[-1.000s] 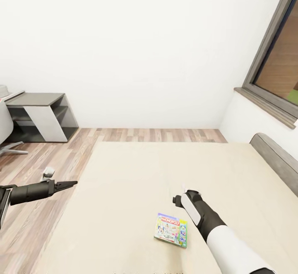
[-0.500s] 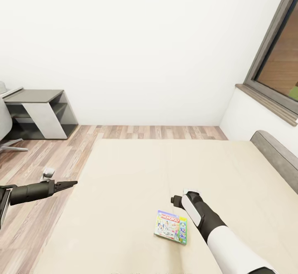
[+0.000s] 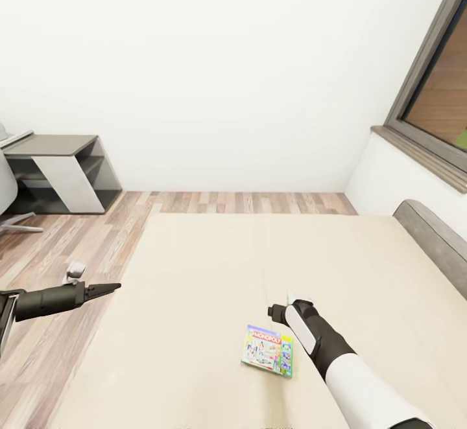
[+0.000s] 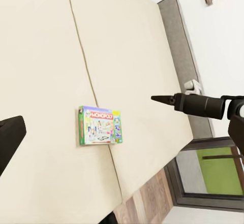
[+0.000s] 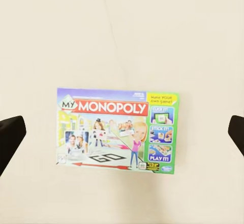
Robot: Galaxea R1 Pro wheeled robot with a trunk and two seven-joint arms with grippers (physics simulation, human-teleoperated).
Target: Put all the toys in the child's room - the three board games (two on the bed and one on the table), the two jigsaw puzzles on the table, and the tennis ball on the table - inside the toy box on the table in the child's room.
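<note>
Monopoly board game [image 3: 267, 350], flat on bed [image 3: 194, 273], unmoved over the last second; right gripper [image 5: 122, 132] has edged nearer, hovering above it, jaws wide and empty, grasp pending; left gripper [image 3: 107, 288] idle beside bed, jaws wide.

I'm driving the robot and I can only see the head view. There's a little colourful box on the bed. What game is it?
Observer: The right wrist view reads it: the box says "My Monopoly".
Operator: Is the right gripper open?
Observer: Yes. In that view its two fingertips sit far apart, one at each edge of the picture, with the game lying flat on the bed between them, untouched.
Operator: And my left gripper?
Observer: The left wrist view shows both of its fingertips, far apart, so it is open too. Across the bed, that view also catches the right arm, pointed.
</note>
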